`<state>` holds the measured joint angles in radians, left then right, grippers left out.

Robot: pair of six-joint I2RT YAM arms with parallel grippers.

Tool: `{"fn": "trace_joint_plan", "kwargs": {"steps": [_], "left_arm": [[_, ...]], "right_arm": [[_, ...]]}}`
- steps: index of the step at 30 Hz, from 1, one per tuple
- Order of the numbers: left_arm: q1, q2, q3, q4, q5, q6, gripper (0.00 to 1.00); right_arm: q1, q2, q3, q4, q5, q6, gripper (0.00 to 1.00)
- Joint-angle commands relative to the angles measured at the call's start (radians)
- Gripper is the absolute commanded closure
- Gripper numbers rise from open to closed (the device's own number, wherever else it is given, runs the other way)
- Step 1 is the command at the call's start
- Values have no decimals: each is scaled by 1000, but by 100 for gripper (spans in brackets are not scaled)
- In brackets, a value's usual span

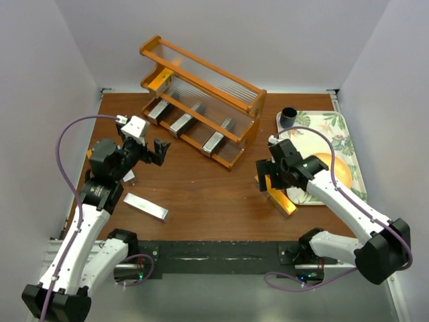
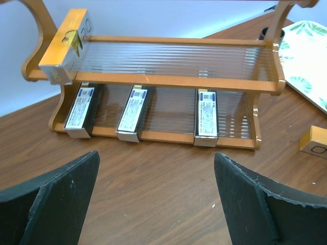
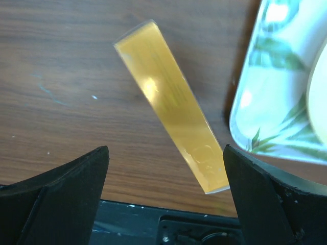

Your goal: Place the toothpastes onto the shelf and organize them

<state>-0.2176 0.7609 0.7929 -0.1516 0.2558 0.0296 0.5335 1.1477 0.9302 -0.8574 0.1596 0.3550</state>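
Note:
The wooden shelf (image 1: 201, 100) stands at the back of the table. Three silver toothpaste cartons (image 1: 181, 124) lie on its bottom tier and one orange carton (image 1: 159, 80) sits at the left end of an upper tier; the left wrist view shows the shelf (image 2: 173, 81), silver cartons (image 2: 132, 109) and orange carton (image 2: 64, 48). My left gripper (image 1: 151, 155) (image 2: 157, 155) is open and empty, in front of the shelf. My right gripper (image 1: 267, 181) (image 3: 164, 149) is open just above an orange carton (image 3: 168, 102) lying on the table. A silver carton (image 1: 145, 206) lies front left.
A leaf-patterned tray (image 1: 345, 137) sits at the right, close beside the orange carton, its rim visible in the right wrist view (image 3: 240, 109). A dark cup (image 1: 288, 117) stands at the tray's back left corner. Another small silver carton (image 1: 129, 176) lies by the left arm.

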Motion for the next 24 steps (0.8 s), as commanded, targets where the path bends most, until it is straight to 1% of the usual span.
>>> {"fn": "trace_joint_plan", "kwargs": {"steps": [1, 5, 14, 16, 18, 24], "left_arm": [[-46, -35, -6, 9, -61, 41, 0], [-65, -67, -14, 9, -108, 46, 0], [-71, -129, -47, 30, -223, 36, 0], [-71, -136, -57, 40, -227, 35, 0], [-72, -137, -60, 43, -231, 35, 0], [-71, -130, -66, 47, -213, 32, 0]], "right_arm": [[-75, -55, -74, 23, -66, 101, 2], [-131, -69, -117, 32, -89, 104, 1], [-179, -77, -206, 89, -141, 127, 1], [-181, -66, -220, 107, -158, 134, 1], [-181, -52, -228, 127, -216, 137, 1], [-178, -46, -249, 162, -267, 127, 1]]}}
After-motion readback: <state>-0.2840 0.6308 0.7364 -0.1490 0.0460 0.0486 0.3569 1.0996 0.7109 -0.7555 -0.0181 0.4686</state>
